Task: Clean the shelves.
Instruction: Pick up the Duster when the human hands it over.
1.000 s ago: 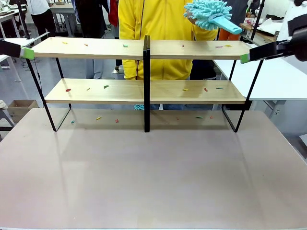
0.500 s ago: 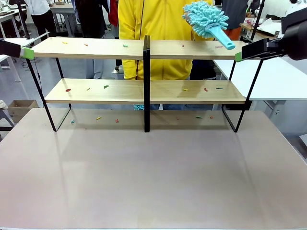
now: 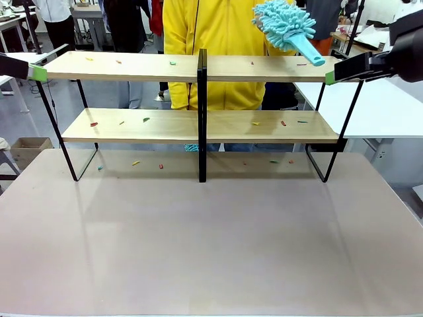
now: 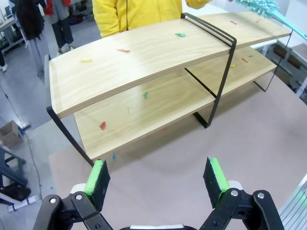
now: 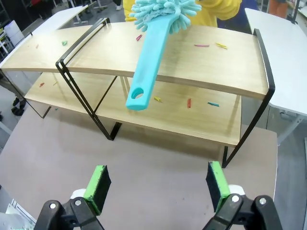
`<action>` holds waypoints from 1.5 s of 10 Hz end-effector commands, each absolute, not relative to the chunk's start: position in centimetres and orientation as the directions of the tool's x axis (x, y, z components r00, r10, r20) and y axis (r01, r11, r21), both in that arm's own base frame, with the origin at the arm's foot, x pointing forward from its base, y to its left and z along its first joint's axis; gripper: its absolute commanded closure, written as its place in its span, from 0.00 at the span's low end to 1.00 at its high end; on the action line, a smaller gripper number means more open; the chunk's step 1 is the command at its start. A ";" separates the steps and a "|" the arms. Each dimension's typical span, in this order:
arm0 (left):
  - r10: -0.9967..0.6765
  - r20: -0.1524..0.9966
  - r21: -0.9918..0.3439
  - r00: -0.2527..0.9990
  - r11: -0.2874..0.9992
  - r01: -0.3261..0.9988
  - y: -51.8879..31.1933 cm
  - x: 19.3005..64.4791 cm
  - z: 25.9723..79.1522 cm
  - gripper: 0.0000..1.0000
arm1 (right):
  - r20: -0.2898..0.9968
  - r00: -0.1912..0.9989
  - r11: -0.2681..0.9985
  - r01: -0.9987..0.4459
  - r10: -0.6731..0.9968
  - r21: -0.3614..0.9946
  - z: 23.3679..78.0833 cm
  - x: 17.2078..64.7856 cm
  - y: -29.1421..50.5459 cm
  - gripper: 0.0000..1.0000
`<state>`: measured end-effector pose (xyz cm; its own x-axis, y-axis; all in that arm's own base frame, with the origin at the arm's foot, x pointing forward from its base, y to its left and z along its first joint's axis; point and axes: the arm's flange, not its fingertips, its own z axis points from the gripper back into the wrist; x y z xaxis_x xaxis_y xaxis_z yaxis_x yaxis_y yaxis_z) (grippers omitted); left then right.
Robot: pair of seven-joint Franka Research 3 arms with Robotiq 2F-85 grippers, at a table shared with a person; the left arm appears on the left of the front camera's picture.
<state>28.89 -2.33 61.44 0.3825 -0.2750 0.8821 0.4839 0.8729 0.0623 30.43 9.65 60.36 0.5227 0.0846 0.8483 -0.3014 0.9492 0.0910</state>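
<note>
The shelves stand across the far half of the table, two light-wood boards on a black frame with a centre post. Small coloured scraps lie on both boards. A person in yellow behind the shelves holds a turquoise fluffy duster over the top board's right end, handle slanting down towards my right gripper. That gripper is open and empty, level with the top board, with the duster ahead of it. My left gripper hovers at the board's left end, also open and empty, facing the shelves.
More scraps lie on the grey table under the shelves. A white table stands to the right and a cardboard box on the floor to the left. Other people stand in the background.
The person tipped the duster so its handle points down at the top board's right end. My right gripper shifted slightly left towards it. The left gripper stayed put.
</note>
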 end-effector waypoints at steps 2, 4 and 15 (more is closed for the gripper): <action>-0.294 0.882 0.083 0.369 0.867 0.491 -2.2 28.9 61.7 0.00 | 0.848 0.524 0.948 -0.304 0.081 0.097 60.3 30.6 9.7 0.00; -0.294 0.882 0.083 0.369 0.867 0.491 -2.2 28.9 61.7 0.00 | 0.814 0.576 0.944 -0.303 0.075 0.128 61.4 31.6 8.9 0.00; -0.294 0.882 0.083 0.369 0.867 0.491 -2.2 28.9 61.7 0.00 | 0.243 0.951 0.564 -0.096 -0.193 0.820 64.9 45.2 0.3 0.00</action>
<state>28.85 -2.36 61.51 0.3805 -0.2756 0.8828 0.4844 0.8725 0.0636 41.11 0.86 64.12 0.9252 -0.2001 0.3224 -0.1313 0.6283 0.7668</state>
